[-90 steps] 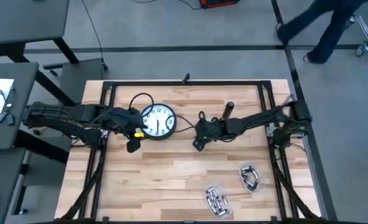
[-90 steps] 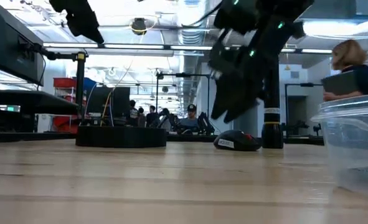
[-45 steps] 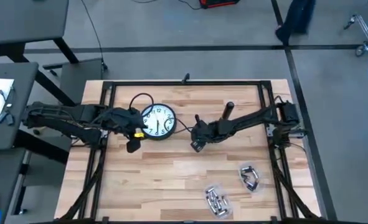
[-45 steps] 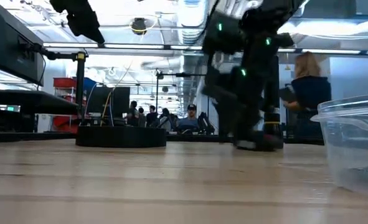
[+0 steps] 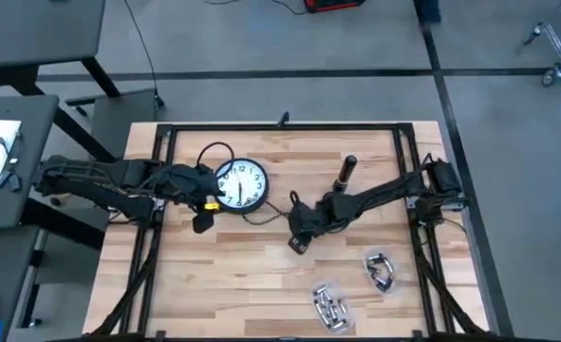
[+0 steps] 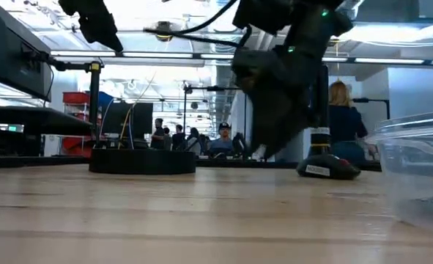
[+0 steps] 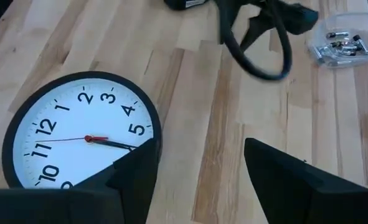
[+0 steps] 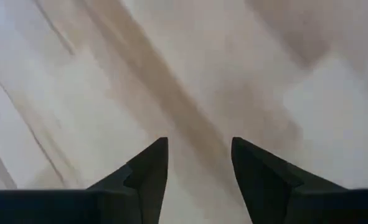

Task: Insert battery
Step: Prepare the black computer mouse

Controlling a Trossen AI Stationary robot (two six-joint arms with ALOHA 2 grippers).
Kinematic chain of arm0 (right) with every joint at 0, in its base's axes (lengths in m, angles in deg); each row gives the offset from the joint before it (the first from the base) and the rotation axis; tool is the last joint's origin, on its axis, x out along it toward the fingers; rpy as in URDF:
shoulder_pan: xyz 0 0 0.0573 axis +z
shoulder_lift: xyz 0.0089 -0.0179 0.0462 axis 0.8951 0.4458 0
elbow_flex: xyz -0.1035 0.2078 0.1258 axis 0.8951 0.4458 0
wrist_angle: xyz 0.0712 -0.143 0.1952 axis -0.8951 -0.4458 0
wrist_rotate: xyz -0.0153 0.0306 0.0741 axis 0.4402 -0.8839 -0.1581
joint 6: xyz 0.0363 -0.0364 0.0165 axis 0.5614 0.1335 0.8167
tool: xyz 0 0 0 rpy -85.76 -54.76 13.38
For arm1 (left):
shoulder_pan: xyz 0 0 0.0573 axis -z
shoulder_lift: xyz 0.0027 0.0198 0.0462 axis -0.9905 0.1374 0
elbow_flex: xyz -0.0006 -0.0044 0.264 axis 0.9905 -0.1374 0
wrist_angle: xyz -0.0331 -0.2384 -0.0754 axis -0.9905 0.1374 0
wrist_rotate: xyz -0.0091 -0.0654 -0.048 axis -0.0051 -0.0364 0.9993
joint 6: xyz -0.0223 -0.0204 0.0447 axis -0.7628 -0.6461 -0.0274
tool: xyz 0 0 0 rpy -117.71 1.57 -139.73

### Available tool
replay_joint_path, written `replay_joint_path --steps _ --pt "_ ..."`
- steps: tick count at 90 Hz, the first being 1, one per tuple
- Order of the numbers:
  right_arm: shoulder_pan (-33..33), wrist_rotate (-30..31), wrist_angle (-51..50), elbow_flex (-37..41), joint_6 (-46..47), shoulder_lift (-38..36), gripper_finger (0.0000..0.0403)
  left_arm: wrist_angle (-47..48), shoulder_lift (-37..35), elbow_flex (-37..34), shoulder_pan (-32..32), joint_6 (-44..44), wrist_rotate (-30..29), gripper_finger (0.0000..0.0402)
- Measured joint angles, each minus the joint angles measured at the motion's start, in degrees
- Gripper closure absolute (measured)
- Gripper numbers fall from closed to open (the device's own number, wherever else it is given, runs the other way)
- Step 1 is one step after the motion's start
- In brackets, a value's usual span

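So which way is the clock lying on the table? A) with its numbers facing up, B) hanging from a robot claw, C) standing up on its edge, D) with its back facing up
A: the clock lies flat on the wooden table with its white dial, numbers and hands showing from above, and the left gripper is open just beside it, holding nothing.

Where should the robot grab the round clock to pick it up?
Probably at its black rim. The clock lies flat, face up, so a tool can come down from above and pinch the edge. The left tool is open right beside that edge already.
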Motion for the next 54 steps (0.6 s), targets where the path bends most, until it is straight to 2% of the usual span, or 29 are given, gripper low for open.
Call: replay_joint_path --steps 10,22,32,43,54 --pt "5.3 5.2 -9.2 -0.1 6.4 -3.4 0.0239 0.2 0.0 0.0 0.0 -0.4 0.0 0.0185" --pt "11.8 17.1 -22.3 0.0 15.8 -9.6 0.0238 0.3 0.0 0.0 0.0 -0.4 0.0 0.0185" --pt "14.5 26.0 -30.4 0.2 25.7 -14.5 0.0225 0.1 0.0 0.0 0.0 -0.4 0.0 0.0185" --pt "13.6 27.2 -30.3 5.5 31.2 -18.9 0.0192 -0.1 0.0 0.0 0.0 -0.3 0.0 0.0185" --pt "11.1 27.1 -20.9 15.4 33.5 -23.8 0.0158 0.0 0.0 0.0 0.0 -0.7 0.0 0.0185"
